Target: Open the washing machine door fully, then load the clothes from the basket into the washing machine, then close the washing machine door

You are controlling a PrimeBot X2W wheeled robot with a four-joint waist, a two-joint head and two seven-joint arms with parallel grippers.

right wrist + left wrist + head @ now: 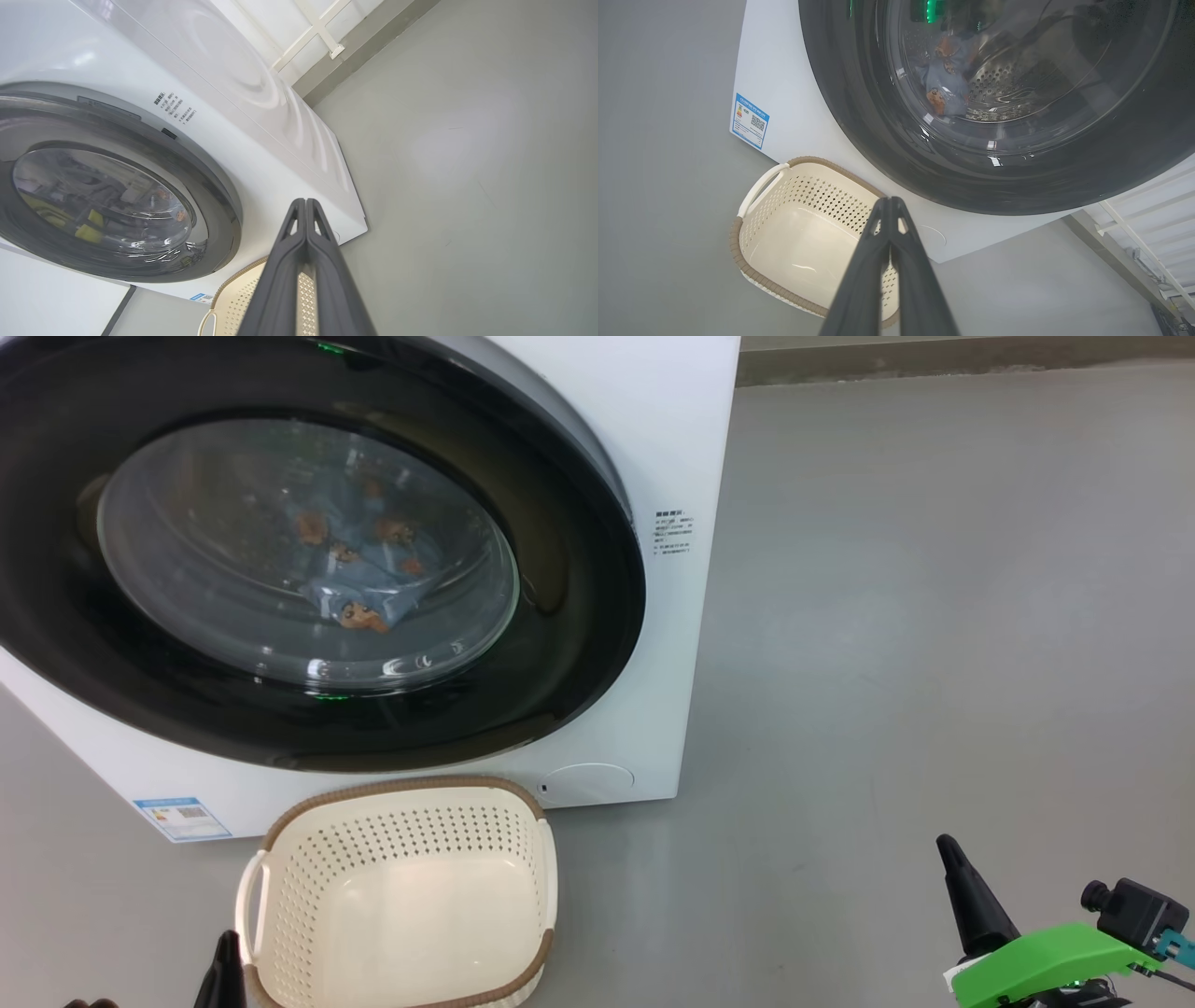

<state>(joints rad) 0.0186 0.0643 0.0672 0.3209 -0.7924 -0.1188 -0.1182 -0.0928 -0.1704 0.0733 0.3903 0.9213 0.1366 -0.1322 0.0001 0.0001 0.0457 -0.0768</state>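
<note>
The washing machine (653, 411) is a white box, and its door (579, 616), a glossy black ring around clear glass, lies flush against its front. Through the glass I see the clothes (359, 574), blue fabric with orange-brown prints, lying in the steel drum, also seen as clothes (945, 84). The cream basket (401, 896) stands on the floor before the machine with nothing in it. My left gripper (224, 952) is shut just left of the basket, fingers together (889, 205). My right gripper (952, 859) is shut over bare floor to the right, holding nothing.
Grey floor (934, 616) spreads to the right of the machine. A blue label (182, 817) sits on the machine's lower left and a round cap (588, 782) on its lower right. A white railing (1134, 233) stands beyond the machine.
</note>
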